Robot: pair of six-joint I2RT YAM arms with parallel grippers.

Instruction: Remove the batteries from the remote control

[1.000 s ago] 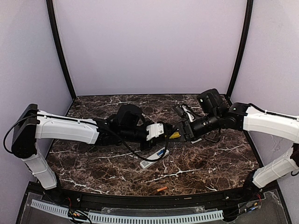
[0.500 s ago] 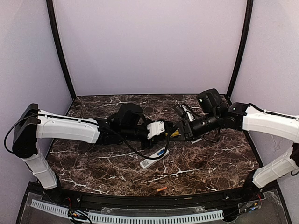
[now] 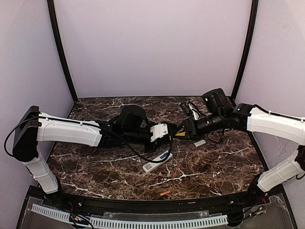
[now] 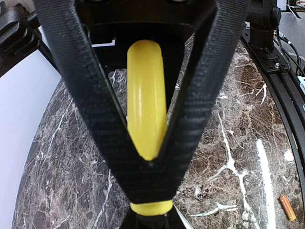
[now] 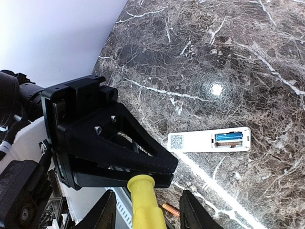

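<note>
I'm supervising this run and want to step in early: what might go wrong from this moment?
1. The yellow-handled screwdriver is held in mid-air by the left gripper alone; the right gripper is open around its handle, so a mistimed handover may drop it.
2. The small orange cylindrical battery lies loose near the front edge of the dark marble table and might roll off.

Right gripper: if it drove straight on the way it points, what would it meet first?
The yellow screwdriver handle, sitting between its fingers; just beyond, probably the left gripper holding it.
</note>
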